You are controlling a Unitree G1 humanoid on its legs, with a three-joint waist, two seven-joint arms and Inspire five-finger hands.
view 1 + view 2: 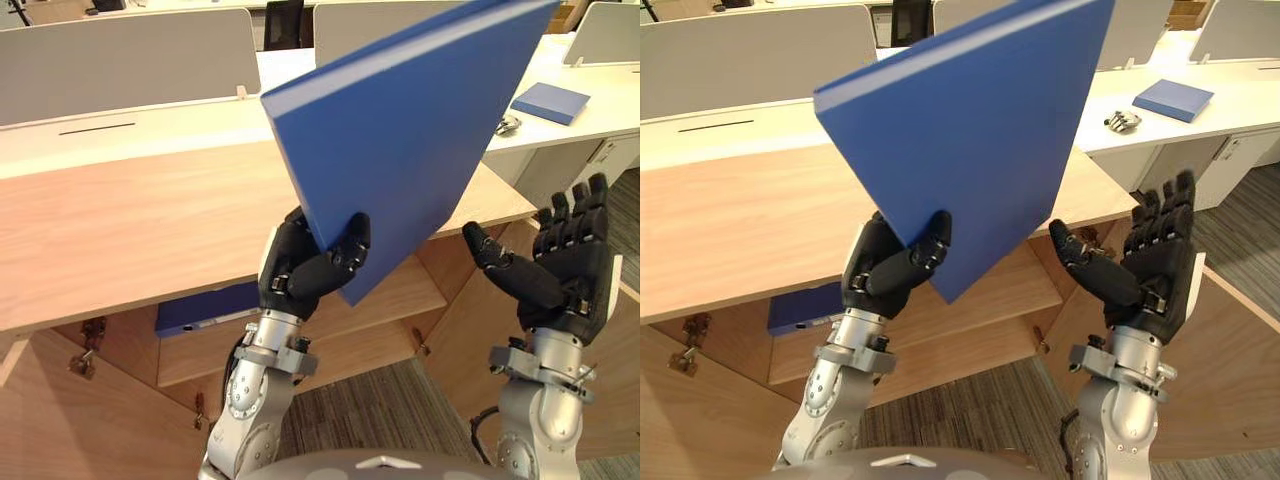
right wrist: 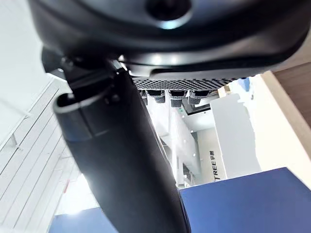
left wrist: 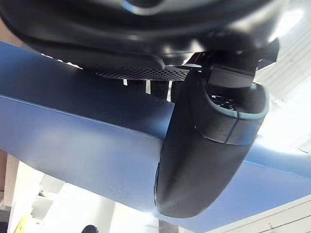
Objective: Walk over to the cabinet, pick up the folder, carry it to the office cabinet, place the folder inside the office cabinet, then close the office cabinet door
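"If we start nearest the robot, what are the hands doing?" the listener asks.

"The left hand point(image 1: 312, 268) is clamped on the lower corner of a blue folder point(image 1: 410, 130), with the thumb across the front cover and the fingers behind. The folder is held up and tilted, most of it above the hand. The right hand point(image 1: 572, 265) is raised beside it but apart from it. Its palm is turned inward and its fingers are straight, holding nothing."

"And beyond them?"

"Below and behind the hands is a wooden office cabinet point(image 1: 130, 220), its doors swung open onto a shelf point(image 1: 400, 295). A second blue folder point(image 1: 205, 308) lies inside at the left. Farther off are white desks point(image 1: 200, 125) with grey dividers point(image 1: 120, 60), and a third blue folder point(image 1: 550, 102) lies on the far right desk."

"What could go wrong?"

"The grip is on one corner only, so the folder's weight may swing it round or slip it free as it is lowered. Its high corner could also catch the cabinet top on the way to the shelf."
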